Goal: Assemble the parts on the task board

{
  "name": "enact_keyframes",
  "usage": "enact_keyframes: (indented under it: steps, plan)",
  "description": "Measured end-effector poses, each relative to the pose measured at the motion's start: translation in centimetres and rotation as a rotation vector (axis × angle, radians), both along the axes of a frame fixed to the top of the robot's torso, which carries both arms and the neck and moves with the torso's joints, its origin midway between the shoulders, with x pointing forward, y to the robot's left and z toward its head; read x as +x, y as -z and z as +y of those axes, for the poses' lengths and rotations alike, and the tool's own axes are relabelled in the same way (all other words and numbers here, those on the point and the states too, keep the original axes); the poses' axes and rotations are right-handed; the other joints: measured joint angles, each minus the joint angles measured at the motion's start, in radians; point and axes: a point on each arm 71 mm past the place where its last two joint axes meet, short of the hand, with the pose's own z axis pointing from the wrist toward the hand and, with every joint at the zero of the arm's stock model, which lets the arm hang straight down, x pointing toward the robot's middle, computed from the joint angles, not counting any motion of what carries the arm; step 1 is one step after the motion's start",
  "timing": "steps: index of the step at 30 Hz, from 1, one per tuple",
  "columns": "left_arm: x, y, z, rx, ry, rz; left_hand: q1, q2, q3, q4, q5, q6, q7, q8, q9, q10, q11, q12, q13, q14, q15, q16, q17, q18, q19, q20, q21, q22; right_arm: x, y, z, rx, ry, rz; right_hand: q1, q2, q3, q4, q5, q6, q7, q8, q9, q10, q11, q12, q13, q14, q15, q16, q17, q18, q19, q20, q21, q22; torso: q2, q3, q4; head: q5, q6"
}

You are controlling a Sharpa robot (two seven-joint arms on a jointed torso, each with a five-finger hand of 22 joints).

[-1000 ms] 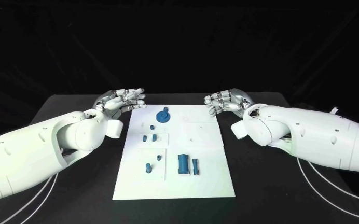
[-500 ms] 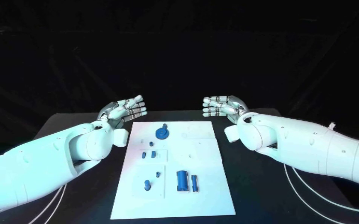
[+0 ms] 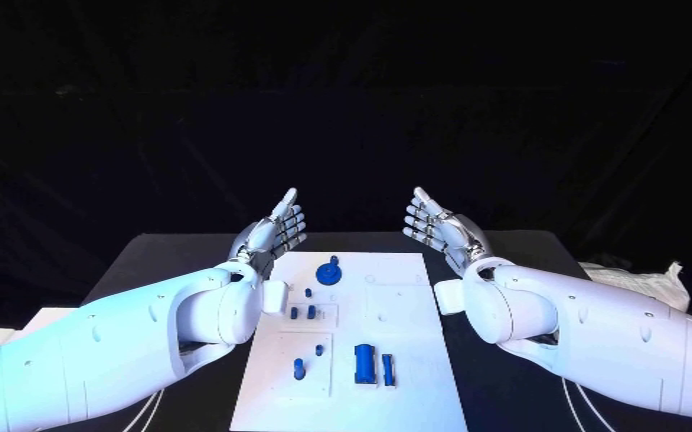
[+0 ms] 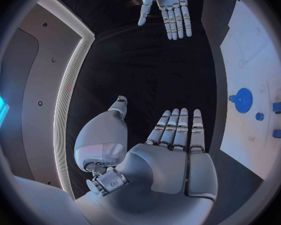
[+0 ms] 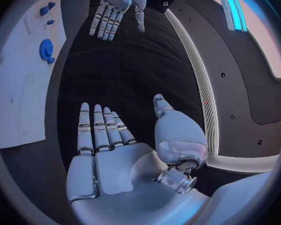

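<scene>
The white task board [image 3: 392,324] lies in the middle of the black table. A blue gear-like part [image 3: 330,273] sits near its far end, small blue pieces [image 3: 302,311] lie at mid-board, and longer blue blocks [image 3: 366,363] lie near the front. My left hand [image 3: 277,228] is raised above the board's far left corner, fingers straight and apart, holding nothing. My right hand [image 3: 440,230] is raised above the far right corner, equally flat and empty. The left wrist view shows the left hand's palm [image 4: 172,155], the right hand [image 4: 168,7] and the board [image 4: 253,60]. The right wrist view shows the right hand's palm [image 5: 109,155], the left hand [image 5: 118,7] and the board [image 5: 22,75].
Black table surface [image 3: 173,262] lies to both sides of the board. A crumpled white object [image 3: 642,280] sits at the table's right edge. My two white forearms [image 3: 144,342] flank the board's near half.
Both hands have uncurled from loose curls to flat, straight fingers and lifted up off the table. The camera view has also shifted, so the board appears lower in the picture.
</scene>
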Motion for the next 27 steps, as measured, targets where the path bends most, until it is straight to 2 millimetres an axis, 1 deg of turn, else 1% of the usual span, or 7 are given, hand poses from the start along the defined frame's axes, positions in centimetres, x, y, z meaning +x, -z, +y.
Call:
enact_keyframes:
  steps: [2, 4, 6, 10, 15, 18, 27]
  plan:
    - [-0.5, 0.1, -0.1, 0.018, -0.021, -0.013, -0.051, 0.001, -0.020, -0.007, 0.000, -0.030, -0.023, -0.009, -0.001, -0.034, -0.012, -0.011, -0.001, -0.032, -0.007, -0.020, -0.012, -0.011, -0.027, -0.009, 0.000, -0.017, -0.5, -0.1, 0.4, 0.005, 0.019, -0.008, -0.049, 0.000, -0.008, 0.002, -0.013, -0.033, -0.019, 0.000, -0.021, -0.039, -0.007, 0.000, -0.007, -0.040, -0.002, 0.000, -0.018, 0.000, -0.036, -0.022, -0.009, -0.007, -0.003, 0.0019, -0.0022, 0.003, 0.001]
    - [-1.0, 0.1, -0.2, 0.039, -0.046, -0.029, -0.106, 0.001, -0.036, -0.015, 0.000, -0.066, -0.042, -0.012, -0.001, -0.070, -0.024, -0.020, -0.001, -0.067, -0.013, -0.039, -0.021, -0.030, -0.057, -0.019, 0.000, -0.037, -0.9, -0.2, 0.6, 0.007, 0.044, -0.017, -0.099, 0.001, -0.021, 0.000, -0.023, -0.067, -0.036, 0.000, -0.043, -0.078, -0.013, 0.000, -0.012, -0.083, -0.003, 0.000, -0.033, -0.021, -0.074, -0.042, -0.020, -0.013, -0.005, 0.0027, -0.0035, 0.005, 0.001]
    - [-1.4, 0.1, -0.3, 0.059, -0.069, -0.045, -0.150, 0.001, -0.047, -0.018, 0.000, -0.094, -0.055, -0.019, -0.001, -0.099, -0.030, -0.023, -0.001, -0.095, -0.017, -0.050, -0.027, -0.055, -0.081, -0.035, 0.000, -0.052, -1.2, -0.2, 0.7, 0.006, 0.067, -0.024, -0.140, 0.001, -0.042, 0.000, -0.027, -0.095, -0.046, 0.000, -0.057, -0.109, -0.016, 0.000, -0.016, -0.117, -0.004, 0.000, -0.043, -0.045, -0.105, -0.055, -0.029, -0.016, -0.006, 0.0037, -0.0044, 0.005, 0.002]
    - [-1.7, 0.0, -0.2, 0.089, -0.102, -0.073, -0.229, 0.002, -0.057, -0.022, 0.000, -0.143, -0.071, -0.020, -0.002, -0.152, -0.038, -0.028, -0.002, -0.145, -0.022, -0.059, -0.035, -0.078, -0.122, -0.076, 0.000, -0.080, -1.4, -0.3, 0.6, 0.000, 0.102, -0.035, -0.214, 0.001, -0.075, 0.000, -0.032, -0.146, -0.059, 0.000, -0.074, -0.167, -0.020, 0.000, -0.020, -0.178, -0.005, 0.000, -0.054, -0.070, -0.160, -0.071, -0.067, -0.020, -0.007, 0.0045, -0.0054, 0.005, 0.002]
    - [-1.7, -0.2, 0.0, 0.111, -0.126, -0.097, -0.309, 0.002, -0.064, -0.028, 0.000, -0.193, -0.082, -0.024, -0.002, -0.205, -0.043, -0.033, -0.002, -0.196, -0.025, -0.067, -0.038, -0.078, -0.165, -0.101, 0.000, -0.107, -1.3, -0.4, 0.4, -0.005, 0.128, -0.042, -0.288, 0.001, -0.091, 0.000, -0.037, -0.197, -0.067, -0.004, -0.085, -0.226, -0.022, 0.000, -0.021, -0.240, -0.006, 0.000, -0.061, -0.086, -0.216, -0.080, -0.101, -0.022, -0.008, 0.0046, -0.0056, 0.005, 0.002]
    - [-1.7, -0.2, 0.0, 0.118, -0.134, -0.106, -0.350, 0.002, -0.066, -0.026, 0.000, -0.220, -0.084, -0.024, -0.002, -0.233, -0.044, -0.033, -0.002, -0.222, -0.025, -0.071, -0.040, -0.094, -0.188, -0.109, 0.000, -0.122, -1.3, -0.4, 0.4, -0.007, 0.136, -0.045, -0.326, 0.001, -0.095, 0.001, -0.040, -0.224, -0.069, -0.004, -0.088, -0.255, -0.023, 0.000, -0.022, -0.272, -0.006, 0.000, -0.063, -0.086, -0.244, -0.084, -0.108, -0.023, -0.008, 0.0048, -0.0057, 0.005, 0.002]
    - [-1.7, -0.3, 0.1, 0.129, -0.145, -0.118, -0.445, 0.002, -0.069, -0.029, 0.000, -0.278, -0.089, -0.024, -0.002, -0.296, -0.046, -0.033, -0.002, -0.283, -0.027, -0.071, -0.041, -0.094, -0.237, -0.115, 0.000, -0.190, -1.3, -0.4, 0.3, -0.009, 0.148, -0.048, -0.413, 0.000, -0.101, 0.001, -0.041, -0.284, -0.072, -0.004, -0.090, -0.324, -0.025, 0.000, -0.023, -0.346, -0.006, 0.000, -0.065, -0.086, -0.310, -0.086, -0.120, -0.024, -0.008, 0.0049, -0.0057, 0.005, 0.002]
